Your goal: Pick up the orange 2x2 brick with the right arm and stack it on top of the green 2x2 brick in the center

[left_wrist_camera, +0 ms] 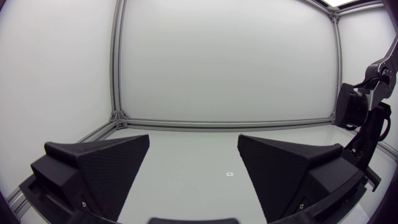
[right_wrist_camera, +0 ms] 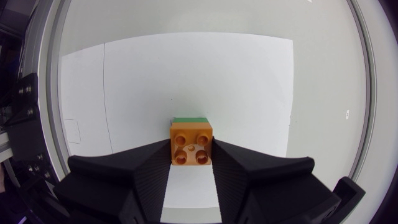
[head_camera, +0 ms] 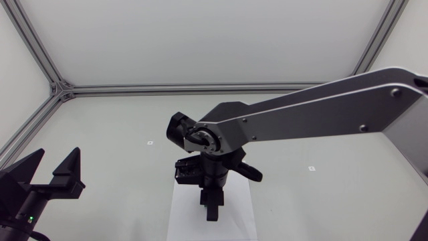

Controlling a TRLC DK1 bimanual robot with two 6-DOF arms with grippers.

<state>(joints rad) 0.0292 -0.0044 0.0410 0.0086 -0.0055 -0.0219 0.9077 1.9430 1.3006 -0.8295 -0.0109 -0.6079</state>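
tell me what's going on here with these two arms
The right gripper is shut on the orange 2x2 brick over the white sheet mid-table. An edge of the green 2x2 brick shows just beyond it, so the orange one seems on or right above it; whether it is seated I cannot tell. The left gripper is open, off to the side, holding nothing.

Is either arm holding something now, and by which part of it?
The right gripper holds the orange brick by its two opposite side walls, one jaw on each. The left gripper holds nothing.
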